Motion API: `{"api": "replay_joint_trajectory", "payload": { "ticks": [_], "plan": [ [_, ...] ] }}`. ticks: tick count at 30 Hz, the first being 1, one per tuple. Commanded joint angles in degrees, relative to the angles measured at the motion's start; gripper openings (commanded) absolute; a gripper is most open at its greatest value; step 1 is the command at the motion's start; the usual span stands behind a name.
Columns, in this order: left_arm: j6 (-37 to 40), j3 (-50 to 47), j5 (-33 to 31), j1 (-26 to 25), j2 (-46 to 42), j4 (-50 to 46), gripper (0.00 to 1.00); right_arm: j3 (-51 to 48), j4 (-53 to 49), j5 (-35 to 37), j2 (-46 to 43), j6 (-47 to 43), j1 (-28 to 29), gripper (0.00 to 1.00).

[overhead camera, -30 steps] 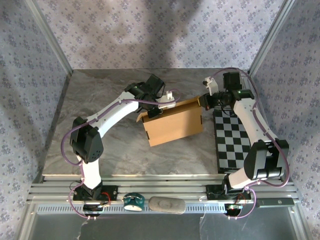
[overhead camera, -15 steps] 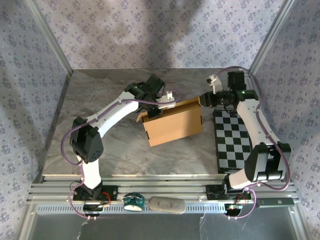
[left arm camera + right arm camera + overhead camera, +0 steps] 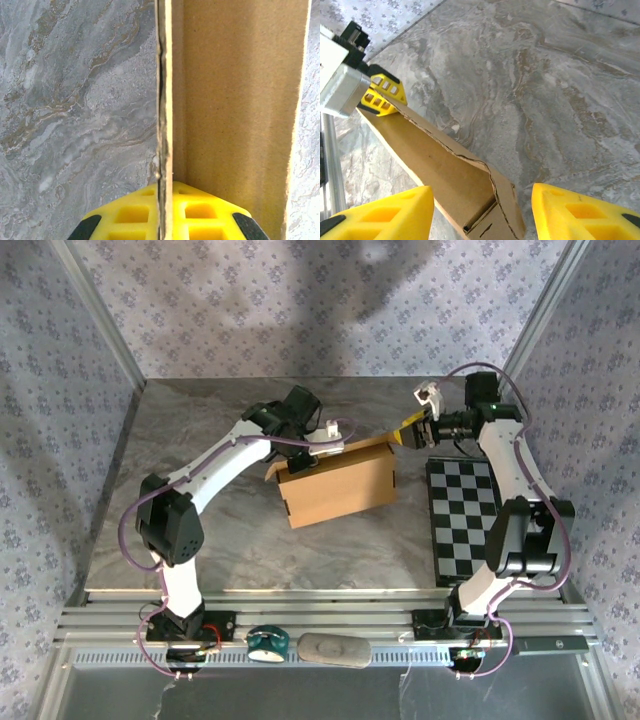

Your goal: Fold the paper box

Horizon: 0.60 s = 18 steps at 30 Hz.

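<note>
Pinches paper box (image 3: pixel 340 490) wall with left pincer (image 3: pixel 165 210), holds right pincer (image 3: pixel 482 210) spread nearby; may tear or tip it if tugged.

The table (image 3: pixel 200 530) my arms are bolted to is a grey slab with marbled veining, running across the middle of the top view between the patterned side walls. Near its centre sits the paper box (image 3: pixel 340 490), plain tan cardboard, turned a little askew to the slab's edges. At the right of the frame a black-and-white checkered board (image 3: pixel 465 530) lies flat, with a strip of bare slab between it and the box. In my left wrist view the veined surface lies at the left, beside one upright cardboard wall.
</note>
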Motion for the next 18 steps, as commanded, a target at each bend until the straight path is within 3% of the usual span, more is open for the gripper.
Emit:
{"api": "replay_joint_trajectory", "payload": {
  "ticks": [1,5,18],
  "plan": [
    [2.5,-0.21,2.43,0.76,-2.44,-1.09,0.0,-0.66,-4.57,-1.28,-0.15,-6.38,0.08,0.56],
    [3.13,-1.02,2.66,1.28,-2.82,-0.6,0.0,-0.7,-6.09,1.07,-0.05,-10.71,0.79,0.56],
    [2.96,-0.84,3.45,1.4,-2.48,0.06,0.0,3.33,-5.98,11.33,4.14,-11.14,5.3,0.36]
  ]
}}
